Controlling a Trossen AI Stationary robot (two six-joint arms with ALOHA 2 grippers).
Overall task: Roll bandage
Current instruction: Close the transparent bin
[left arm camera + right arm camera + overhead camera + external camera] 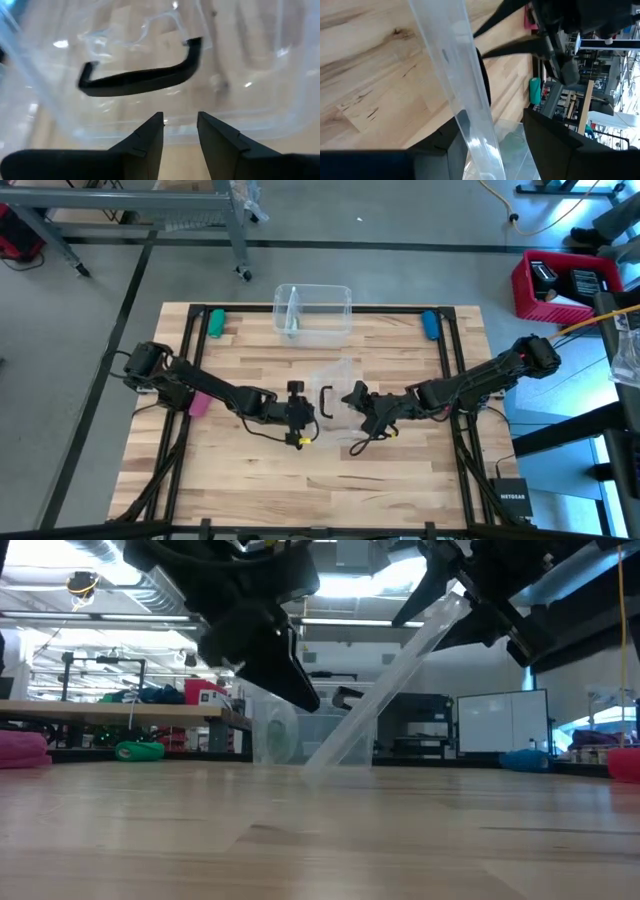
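No bandage shows as a strip in any view. A clear plastic lid (385,690) with a black handle (140,80) stands tilted at the table's middle, its lower edge (322,764) on the wood. My right gripper (492,117) is part open around the lid's raised edge. My left gripper (180,120) is open, just left of the lid (335,395) and facing its handle side, with nothing between its fingers. Whether it touches the lid I cannot tell. My right gripper has the lid's upper rim (470,125) between its two fingers, coming from the table's right and slanting down. The rim lies against one finger (447,145); a gap shows toward the other. The lid stands tilted, its lower edge on the table.
A clear bin (312,312) stands at the far middle. A green roll (215,323) lies at the far left, a blue roll (430,325) at the far right, a pink roll (198,402) under the left arm. Bare wood spreads toward the near edge.
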